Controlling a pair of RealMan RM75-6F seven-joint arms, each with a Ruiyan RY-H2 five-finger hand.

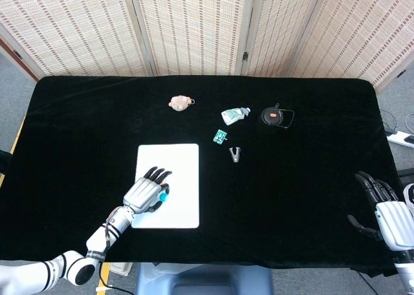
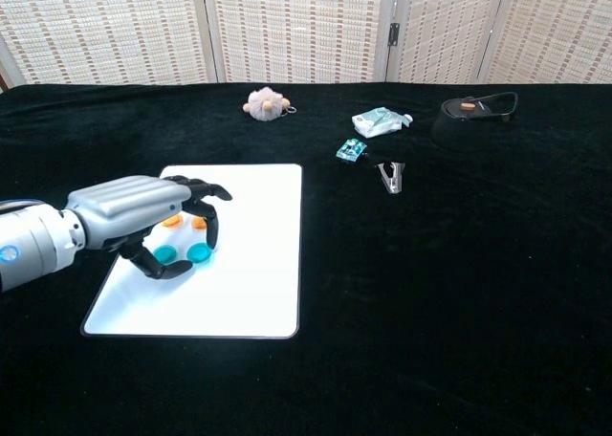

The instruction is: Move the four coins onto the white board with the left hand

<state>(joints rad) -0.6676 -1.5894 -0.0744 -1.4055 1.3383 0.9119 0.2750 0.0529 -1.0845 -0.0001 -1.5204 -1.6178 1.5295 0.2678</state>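
Matt black cloth (image 1: 310,178); smooth white board (image 2: 258,254); glossy plastic coins (image 2: 198,253); metallic-grey robot hand (image 2: 143,211).

i see the white board (image 2: 251,264) lying flat on the black cloth, a rounded rectangle with its long side running toward 12 o'clock. all four coins sit on it, in its 9 o'clock part. two teal coins (image 2: 199,253) lie side by side, close together, the left one (image 2: 163,255) partly covered. two orange coins (image 2: 199,222) lie just toward 12 o'clock of them, both partly covered but largely showing. from the head view only one teal coin (image 1: 163,196) is visible.
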